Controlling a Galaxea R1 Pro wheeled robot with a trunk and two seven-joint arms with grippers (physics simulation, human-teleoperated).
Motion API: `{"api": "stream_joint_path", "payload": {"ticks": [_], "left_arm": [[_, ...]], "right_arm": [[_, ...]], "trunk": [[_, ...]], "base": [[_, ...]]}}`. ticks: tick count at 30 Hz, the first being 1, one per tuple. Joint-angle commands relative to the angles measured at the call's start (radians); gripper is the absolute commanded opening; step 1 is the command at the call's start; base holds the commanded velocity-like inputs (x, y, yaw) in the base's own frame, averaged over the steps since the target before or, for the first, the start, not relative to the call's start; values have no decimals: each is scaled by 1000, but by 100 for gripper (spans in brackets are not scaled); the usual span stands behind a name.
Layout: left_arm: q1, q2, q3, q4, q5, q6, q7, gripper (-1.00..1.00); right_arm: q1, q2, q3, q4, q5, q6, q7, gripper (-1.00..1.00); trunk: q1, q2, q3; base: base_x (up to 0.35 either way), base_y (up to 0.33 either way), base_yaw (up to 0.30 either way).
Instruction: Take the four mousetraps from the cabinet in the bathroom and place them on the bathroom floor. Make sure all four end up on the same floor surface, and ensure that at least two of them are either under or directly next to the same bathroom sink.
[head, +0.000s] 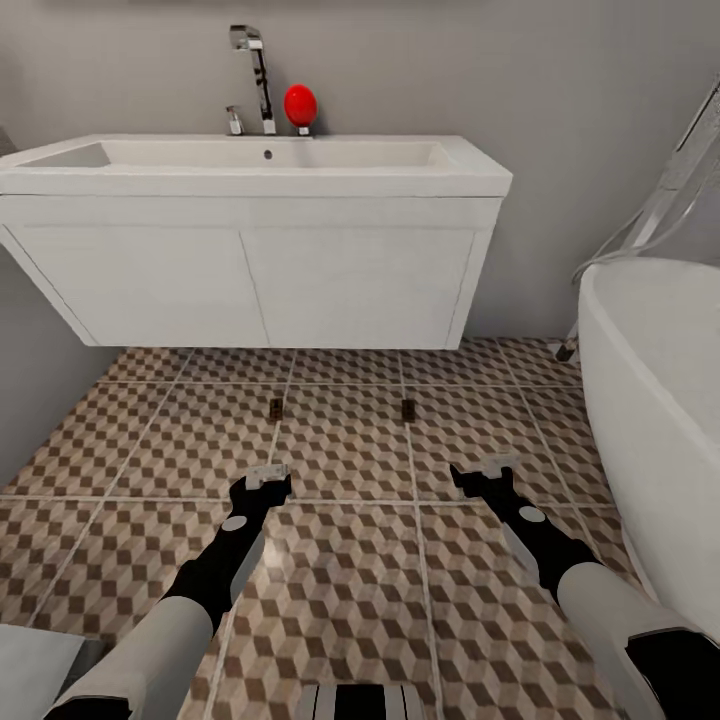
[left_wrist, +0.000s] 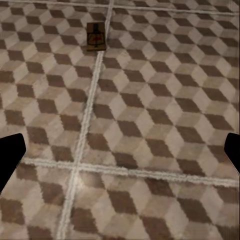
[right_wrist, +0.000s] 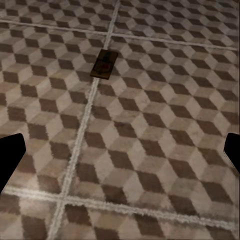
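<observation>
Mousetraps (head: 275, 406) (head: 408, 409) lie ahead of both end effectors (head: 268, 477) (head: 490, 470).

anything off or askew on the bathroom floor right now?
Nothing stands out. Two mousetraps lie flat on the tiled floor in front of the sink vanity, each over a grout line. No spill or damage. Both grippers hover with nothing held.

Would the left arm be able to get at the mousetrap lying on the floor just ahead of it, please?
Probably yes. The left gripper is open, holds nothing, and hangs over bare bathroom floor. The left mousetrap lies flat ahead of it on a grout line, with nothing between them; the sink vanity stands farther back.
</observation>
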Motion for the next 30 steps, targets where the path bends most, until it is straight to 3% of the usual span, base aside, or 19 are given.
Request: {"api": "stream_joint_path", "payload": {"ticks": [1,30], "left_arm": [[0,0,0,1,1,-3,4,100],[0,-1,0,2,-1,-1,4,100]], "right_arm": [[-1,-1,5,1,-11,-4,3,100],[0,-1,7,1,-7,-3,3,100]], "trunk": [[-1,0,3],[-14,7,115]], "base": [[-10,-17,0],[-1,-2,0]]}}
